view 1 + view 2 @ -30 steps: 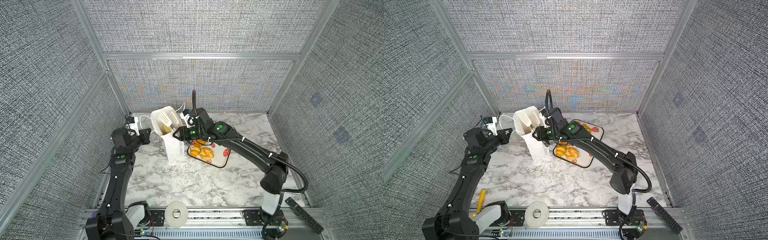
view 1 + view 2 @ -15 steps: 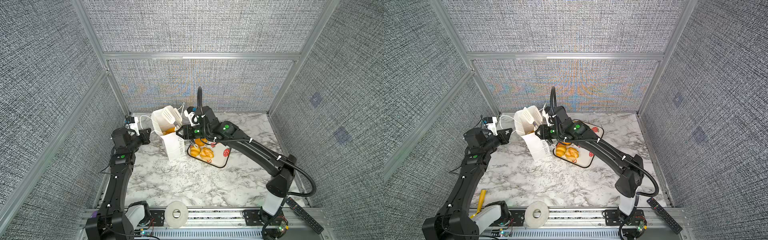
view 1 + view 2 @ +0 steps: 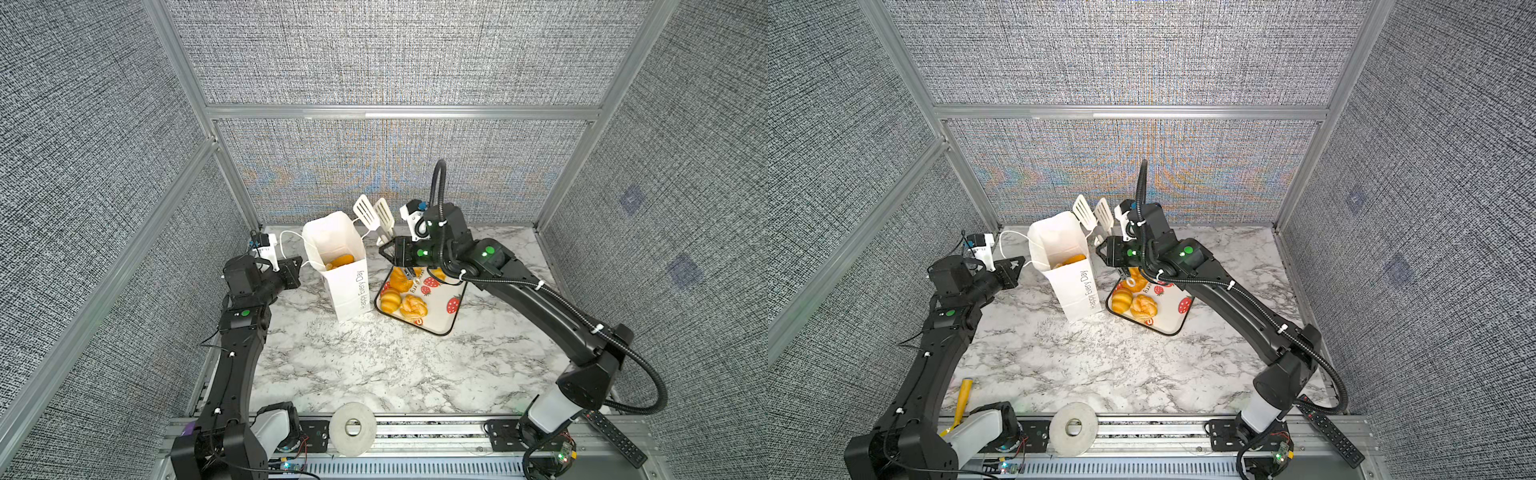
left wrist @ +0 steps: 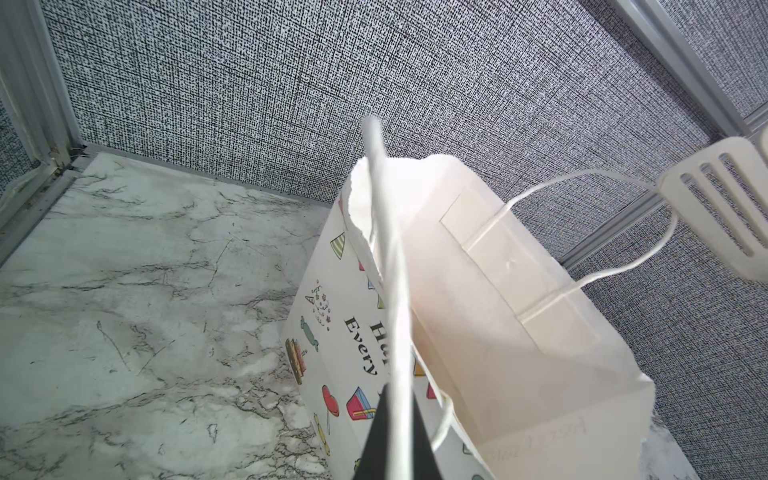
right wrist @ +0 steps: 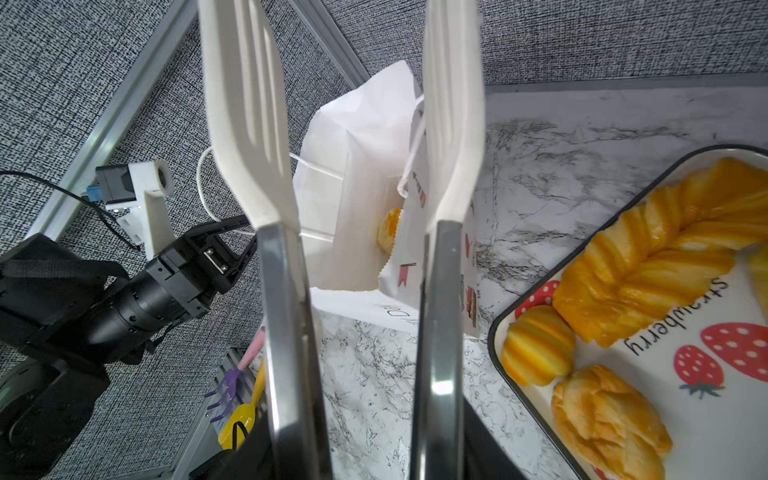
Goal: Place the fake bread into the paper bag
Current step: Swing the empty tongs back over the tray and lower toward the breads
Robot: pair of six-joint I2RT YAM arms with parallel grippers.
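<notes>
Two containers stand together on the bench (image 3: 374, 365): the upright paper bag (image 3: 347, 291), fake bread (image 3: 341, 261) inside, and a strawberry tray (image 3: 436, 318) carrying a braided loaf (image 5: 648, 257), ridged roll (image 5: 538, 345) and twisted bun (image 5: 606, 419). Left tool (image 3: 300, 262) pinches the bag's cord handle (image 4: 392, 291); right tool (image 3: 386, 250) grips spread, empty tongs (image 3: 366, 212).

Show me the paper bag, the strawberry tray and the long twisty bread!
paper bag (image 3: 343, 291), in a top view, on its white wall beside the lettering.
strawberry tray (image 3: 435, 318), in a top view, on bare white floor near its rim.
long twisty bread (image 5: 648, 257), right wrist view, on the middle of its ridged top.
</notes>
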